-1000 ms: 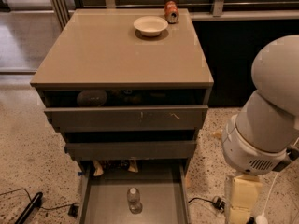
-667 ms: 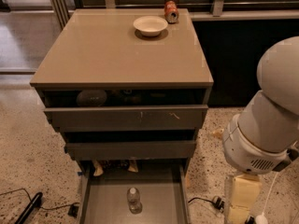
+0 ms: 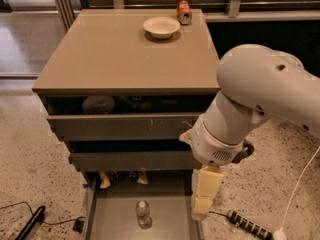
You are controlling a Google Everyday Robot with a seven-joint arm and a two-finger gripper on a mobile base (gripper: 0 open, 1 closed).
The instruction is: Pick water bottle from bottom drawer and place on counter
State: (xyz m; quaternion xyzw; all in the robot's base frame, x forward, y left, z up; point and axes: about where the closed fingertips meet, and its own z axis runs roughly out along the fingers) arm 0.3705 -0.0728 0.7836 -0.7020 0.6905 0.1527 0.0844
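The water bottle (image 3: 143, 214), small and clear with a white cap, stands upright on the flat grey floor of the pulled-out bottom drawer (image 3: 112, 221). The gripper (image 3: 202, 207), a cream-coloured piece hanging from the big white arm (image 3: 250, 99), points down over the drawer's right edge, to the right of the bottle and apart from it. The beige counter (image 3: 120, 54) tops the cabinet above.
A white bowl (image 3: 161, 27) and an orange soda can (image 3: 184, 12) sit at the counter's far edge. The two upper drawers (image 3: 120, 126) stand slightly open. Packets (image 3: 105, 179) lie at the bottom drawer's back. A power strip (image 3: 247, 224) and cables lie on the floor.
The arm has swung left and closer to the cabinet, bringing the gripper from beside the cabinet to the bottom drawer's right edge. The bottle has not moved.
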